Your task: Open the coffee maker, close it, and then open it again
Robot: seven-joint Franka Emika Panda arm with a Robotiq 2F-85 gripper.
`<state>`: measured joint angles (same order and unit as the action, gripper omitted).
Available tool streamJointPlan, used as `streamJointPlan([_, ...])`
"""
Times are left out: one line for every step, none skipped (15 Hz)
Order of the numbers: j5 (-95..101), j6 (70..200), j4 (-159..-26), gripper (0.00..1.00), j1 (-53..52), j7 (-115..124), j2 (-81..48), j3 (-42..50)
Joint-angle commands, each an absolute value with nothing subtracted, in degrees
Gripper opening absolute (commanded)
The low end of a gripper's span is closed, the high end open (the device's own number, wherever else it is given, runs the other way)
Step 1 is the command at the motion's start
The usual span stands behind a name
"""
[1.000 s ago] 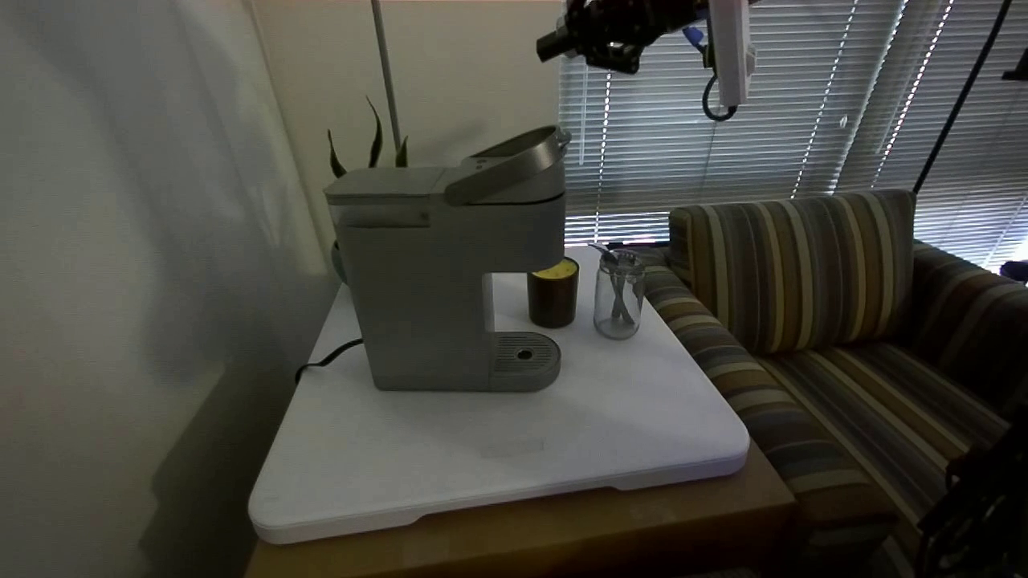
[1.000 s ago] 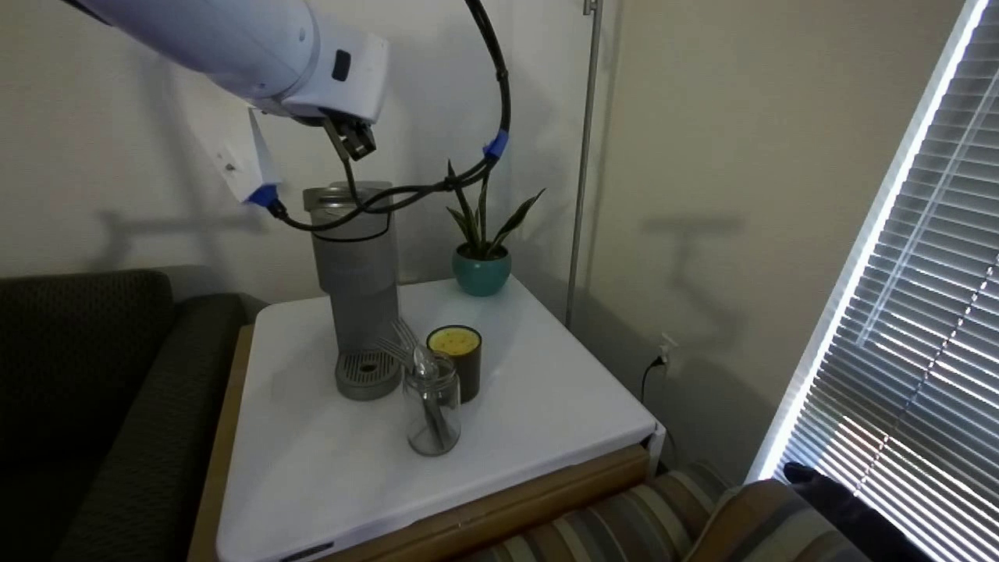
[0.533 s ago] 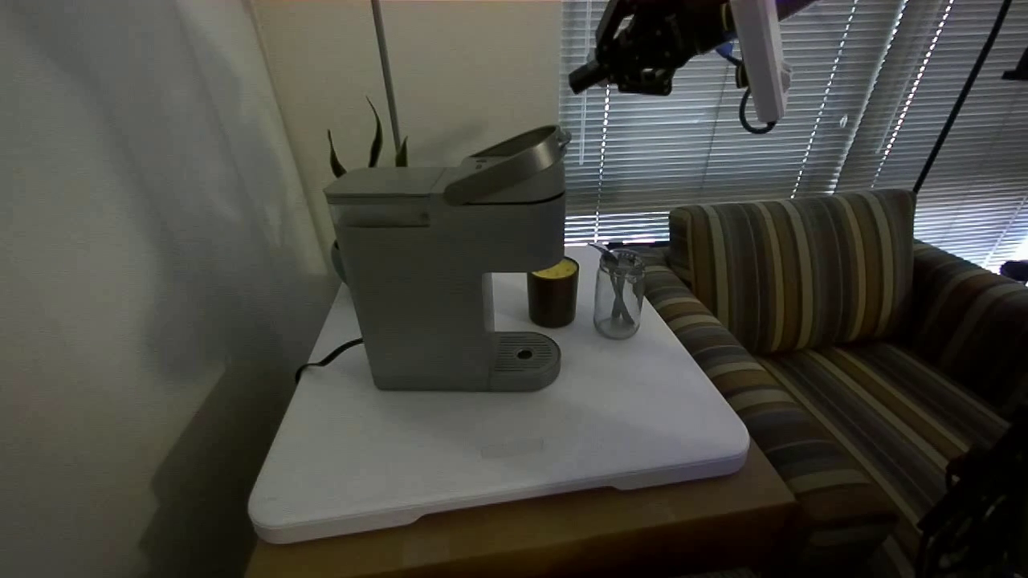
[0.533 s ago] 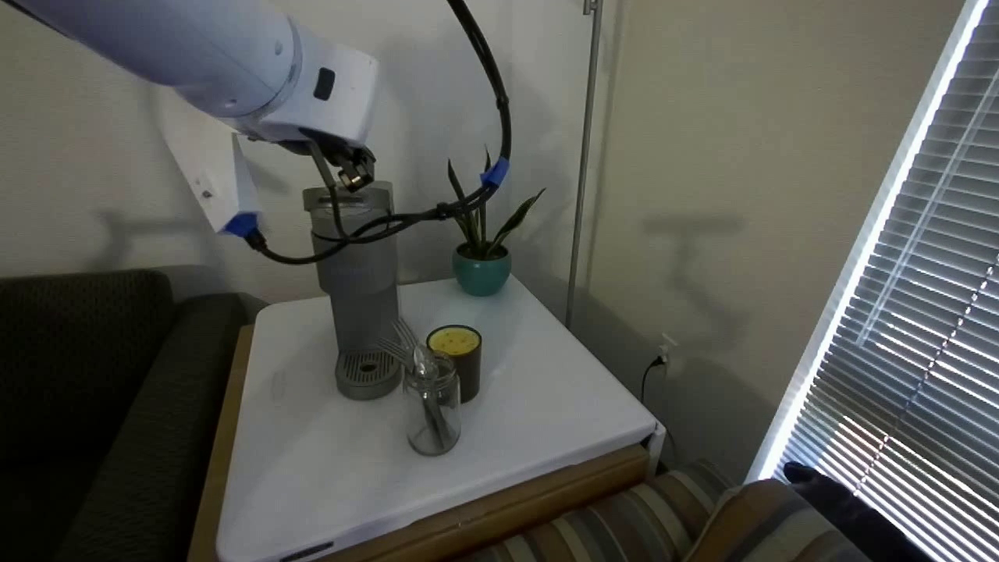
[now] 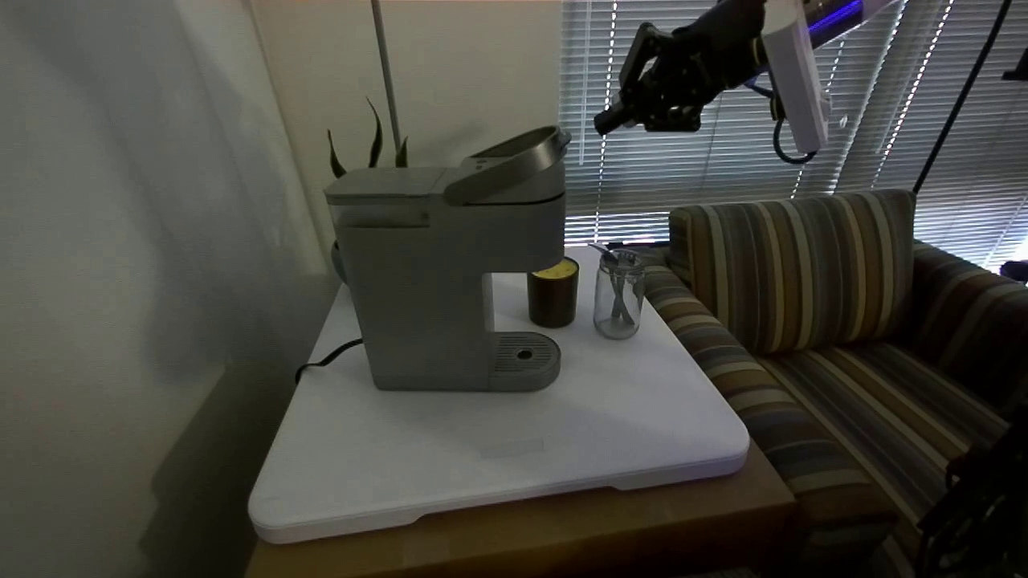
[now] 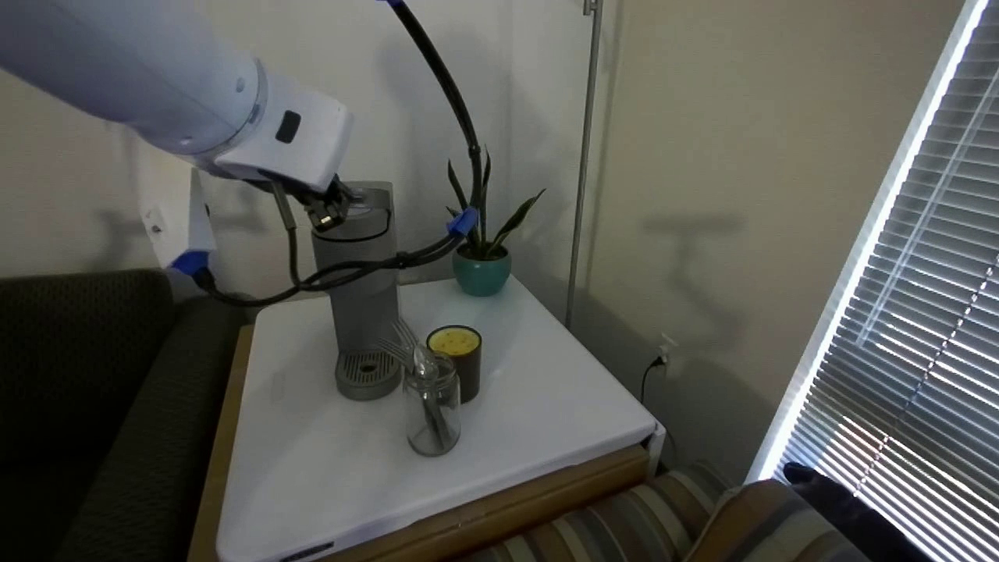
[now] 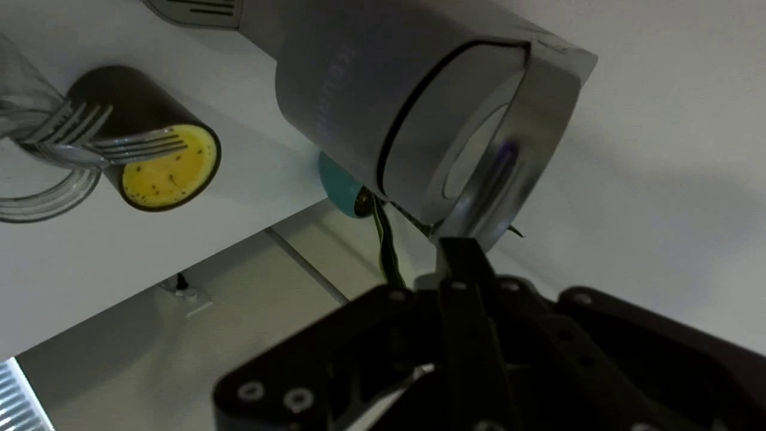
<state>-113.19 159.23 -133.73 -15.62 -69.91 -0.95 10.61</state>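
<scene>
Gripper is hanging up there near coffee maker; fingers are squeezing together. Lid is standing open. Dark cup is standing beside glass jar.

In the wrist view, the coffee maker bore a brand name on its rounded front, next to the dark curved seam. The lettering was faint, dim and steeply slanted in that view; as far as it could be made out, it read "KEURIG". In an exterior view, tiny marks on the machine's top were too small to read.
</scene>
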Motion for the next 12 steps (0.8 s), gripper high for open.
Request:
streamJointPlan([-112.15, 157.04, -134.08, 0.00, -16.26, -67.70, -2.24, 10.21])
streamJointPlan([-111.94, 156.48, -133.88, 0.00, -16.57, -67.31, -2.65, 10.21])
streamJointPlan([-111.64, 156.03, -133.51, 0.00, -16.87, -66.93, -3.22, 10.16])
streamJointPlan([-111.07, 155.42, -133.23, 0.00, -17.13, -66.36, -3.78, 10.12])
streamJointPlan([-110.40, 155.03, -133.01, 0.00, -17.37, -65.86, -4.19, 10.11])
streamJointPlan([-109.70, 154.67, -132.83, 0.00, -17.55, -65.43, -4.53, 10.15])
streamJointPlan([-108.83, 154.44, -132.58, 0.00, -17.73, -64.75, -4.86, 10.17])
streamJointPlan([-108.06, 154.32, -132.35, 0.00, -17.87, -64.27, -5.20, 10.18])
streamJointPlan([-107.38, 154.11, -132.22, 0.00, -17.97, -63.85, -5.41, 10.23])
streamJointPlan([-106.80, 154.12, -132.15, 0.00, -18.03, -63.45, -5.54, 10.27])
streamJointPlan([-106.65, 154.17, -132.15, 0.00, -18.03, -63.45, -5.50, 10.36])
streamJointPlan([-106.77, 154.37, -132.03, 0.00, -18.04, -63.71, -5.55, 10.42])
